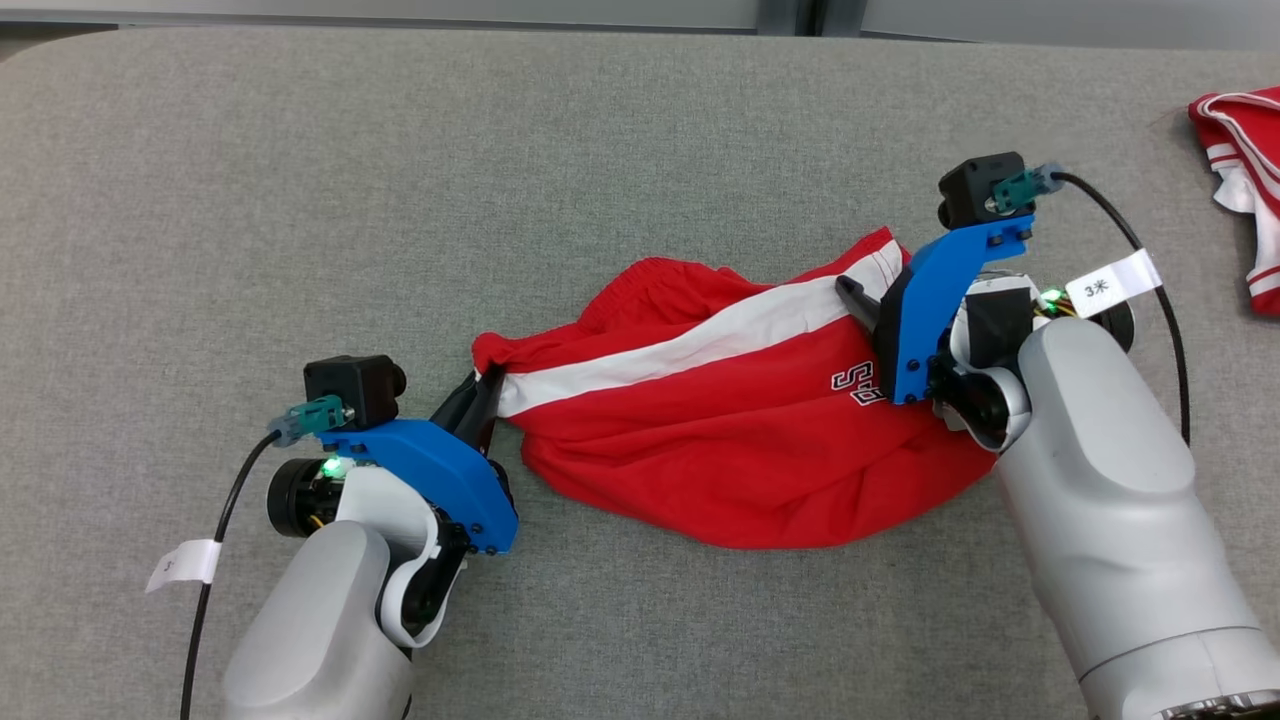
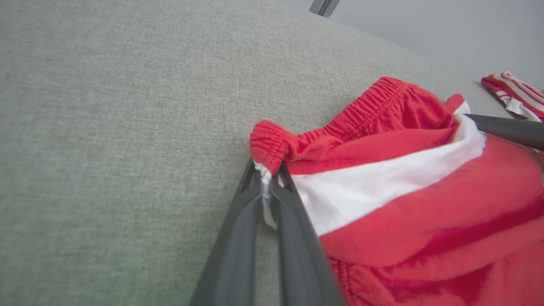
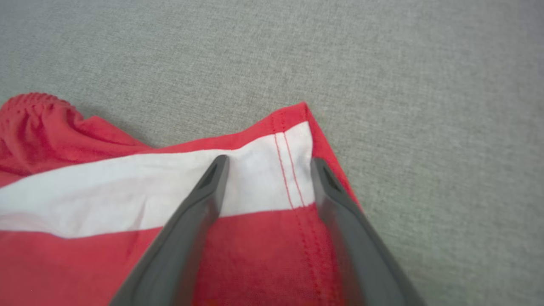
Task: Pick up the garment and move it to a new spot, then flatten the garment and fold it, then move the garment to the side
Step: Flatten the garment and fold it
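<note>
Shorts (image 1: pixel 720 440) lay crumpled mid bench (image 1: pixel 300 200). Left pincer (image 2: pixel 267 170) was clamped on waistband corner. Right pincer (image 3: pixel 268 161) stood apart, straddling hem corner at white stripe. Likely step was lifting: right needed firm bite on hem, then raise off bench together with left.

Left gripper (image 2: pixel 267 172), near left: fingers pressed together, pinching the garment (image 1: pixel 720 440) corner. Right gripper (image 3: pixel 267 163), right: fingers spread wide, tips pointing left. Both pale forearms enter from the near side.
</note>
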Robot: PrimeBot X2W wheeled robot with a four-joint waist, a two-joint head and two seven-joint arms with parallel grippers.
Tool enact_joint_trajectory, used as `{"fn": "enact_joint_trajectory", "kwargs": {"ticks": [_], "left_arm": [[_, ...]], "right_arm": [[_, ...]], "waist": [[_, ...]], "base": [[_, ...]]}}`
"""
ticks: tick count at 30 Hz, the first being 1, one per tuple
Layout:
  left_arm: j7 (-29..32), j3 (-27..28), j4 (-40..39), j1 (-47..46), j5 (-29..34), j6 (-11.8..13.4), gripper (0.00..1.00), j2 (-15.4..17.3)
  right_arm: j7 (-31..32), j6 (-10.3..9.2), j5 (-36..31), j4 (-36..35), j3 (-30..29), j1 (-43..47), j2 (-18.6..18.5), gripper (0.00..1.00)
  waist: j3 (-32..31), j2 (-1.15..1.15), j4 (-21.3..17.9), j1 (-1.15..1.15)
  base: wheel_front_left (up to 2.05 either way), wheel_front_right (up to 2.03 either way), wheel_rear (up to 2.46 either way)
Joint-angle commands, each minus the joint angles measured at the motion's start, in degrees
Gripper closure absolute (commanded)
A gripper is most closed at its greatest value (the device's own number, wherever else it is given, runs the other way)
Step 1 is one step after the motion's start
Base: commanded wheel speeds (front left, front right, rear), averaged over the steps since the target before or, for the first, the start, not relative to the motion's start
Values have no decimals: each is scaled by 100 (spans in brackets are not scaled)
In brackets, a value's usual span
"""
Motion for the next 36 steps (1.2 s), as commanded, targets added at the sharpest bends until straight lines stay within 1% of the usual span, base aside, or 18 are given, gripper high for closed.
{"fn": "enact_joint_trajectory", "kwargs": {"ticks": [1,2,3,4,5,7,8,11,13,17,23,26,27,28,31,36], "left_arm": [[-45,-1,7,-83,-39,-17,100,52],[-53,-9,7,-89,-41,-20,100,66],[-61,-14,7,-96,-53,-22,100,83],[-61,-18,5,-102,-66,-24,100,97],[-72,-23,6,-101,-74,-25,100,107],[-83,-36,15,-91,-92,-28,100,113],[-81,-44,26,-85,-107,-29,100,117],[-72,-83,45,-95,-130,-32,100,104],[-78,-105,47,-115,-148,-35,100,102],[-177,-115,16,-144,-162,-40,100,143],[-682,66,-282,-190,-369,-50,100,181],[-974,104,-584,-181,-527,-51,100,198],[-974,104,-584,-181,-527,-51,100,198],[-1050,104,-734,-159,-621,-52,100,175],[-1184,58,-1244,-11,-870,-53,100,256],[-1340,104,-2173,215,-1207,-54,100,368]], "right_arm": [[-116,3,50,69,101,-113,-19,0],[-169,3,85,92,177,-121,-18,0],[-234,3,105,114,237,-126,-18,5],[-279,3,116,142,304,-136,-18,8],[-307,3,141,171,351,-149,-21,23],[-395,3,152,216,446,-209,-19,42],[-422,3,132,254,470,-228,-18,62],[-502,3,51,428,478,-258,-18,100],[-627,3,-21,498,507,-349,-18,100],[-905,3,73,573,580,-449,-19,100],[-1646,3,348,272,678,-571,-19,100],[-1946,3,409,33,620,-510,-53,100],[-1946,3,409,33,620,-510,-53,100],[-2040,2,426,-85,584,-447,-71,100],[-2244,3,507,-532,468,-160,-148,100],[-2284,3,545,-1667,207,547,-296,100]], "waist": [[12,-1,-2,-1],[17,-1,-3,-1],[22,-1,-7,-1],[29,-1,-14,-1],[32,-1,-19,-1],[37,-1,-25,-1],[40,-1,-25,-1],[61,-1,3,-1],[83,-1,20,-1],[101,-1,30,-1],[-4,-1,-37,-1],[-142,-1,-94,-1],[-142,-1,-94,-1],[-201,-1,-113,-1],[-396,-1,-176,-1],[-718,-1,-274,-1]], "base": [[0,0,0],[0,0,0],[0,0,0],[0,0,0],[0,0,0],[0,0,0],[0,0,0],[0,0,0],[0,0,0],[0,0,0],[0,0,0],[0,0,0],[0,0,0],[0,0,0],[0,0,0],[0,0,0]]}}
